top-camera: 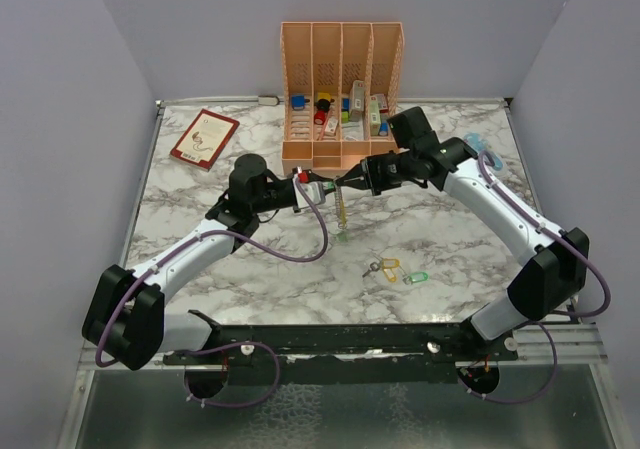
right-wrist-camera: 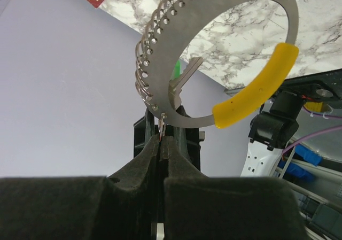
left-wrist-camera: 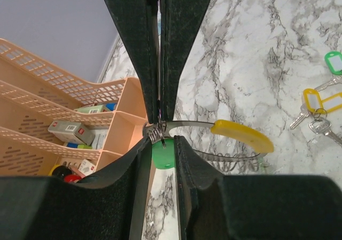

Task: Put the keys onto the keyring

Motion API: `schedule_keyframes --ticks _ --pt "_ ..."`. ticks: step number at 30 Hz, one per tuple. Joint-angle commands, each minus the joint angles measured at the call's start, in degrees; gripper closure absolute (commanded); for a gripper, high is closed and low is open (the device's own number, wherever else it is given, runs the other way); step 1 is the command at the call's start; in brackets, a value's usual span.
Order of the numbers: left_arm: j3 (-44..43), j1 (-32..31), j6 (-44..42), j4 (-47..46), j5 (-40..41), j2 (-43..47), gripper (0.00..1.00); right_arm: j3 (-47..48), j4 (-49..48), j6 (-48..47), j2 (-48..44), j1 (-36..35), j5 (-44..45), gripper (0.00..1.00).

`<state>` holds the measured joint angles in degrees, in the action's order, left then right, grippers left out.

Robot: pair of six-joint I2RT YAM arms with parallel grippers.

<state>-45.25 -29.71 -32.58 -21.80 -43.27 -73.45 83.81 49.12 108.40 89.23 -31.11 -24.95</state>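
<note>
- Currently: right pincer (right-wrist-camera: 160,138) is pinched tight on a small wire loop of the keyring (right-wrist-camera: 160,69), which hangs at frame centre above the surface (top-camera: 450,249).
- Left pincer (left-wrist-camera: 163,145) is narrow on a green key (left-wrist-camera: 163,155) that touches the ring.
- Risk: the thin loop slips or twists and the ring swings away.
- Risk: the key head pivots between the pads and drops.
- Loose keys (top-camera: 385,268) lie lower right of centre.

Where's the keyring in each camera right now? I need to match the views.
Top external: the keyring hangs edge-on at centre, just in front of the peach organizer.
Left wrist: a thin band just right of centre, carrying a yellow sleeve.
Right wrist: a broad, face-on loop filling the upper middle.
Shared landmark: the yellow sleeve in both wrist views; the marble table in all three.
</note>
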Motion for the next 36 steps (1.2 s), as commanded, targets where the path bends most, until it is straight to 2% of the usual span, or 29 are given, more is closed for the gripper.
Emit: schedule_keyframes --ticks 1,5,12,16,18,23,25,36 --pt "0.64 -0.26 -5.06 3.08 0.44 0.93 0.75 -0.75 -3.18 1.64 -2.88 0.09 -0.29 0.99" --pt "0.86 -0.26 -8.46 4.12 0.59 0.86 0.78 -0.41 -3.09 1.51 -2.54 0.09 -0.59 0.99" --pt "0.95 -0.32 -11.83 3.48 1.26 0.84 0.95 -0.30 -2.90 1.83 -2.63 0.09 -0.55 0.99" --pt "1.02 -0.27 -13.56 3.60 0.67 0.99 0.96 -0.95 -3.82 2.67 -3.03 0.09 -0.67 0.99" --pt "0.75 -0.34 -13.27 3.67 0.66 1.03 0.91 -1.01 -4.02 2.99 -3.18 0.09 -0.55 0.99" --pt "0.02 -0.37 -7.81 2.50 2.72 1.69 0.68 -1.46 -4.34 3.31 -3.52 0.09 -0.17 0.99" --pt "-0.59 -0.36 -5.21 2.32 3.64 2.11 0.61 -1.84 -4.59 3.48 -3.78 0.09 -0.16 0.99" --pt "-0.97 -0.36 -0.63 0.99 0.46 2.74 0.60 -2.31 -5.17 3.35 -3.83 0.09 -0.45 0.99"
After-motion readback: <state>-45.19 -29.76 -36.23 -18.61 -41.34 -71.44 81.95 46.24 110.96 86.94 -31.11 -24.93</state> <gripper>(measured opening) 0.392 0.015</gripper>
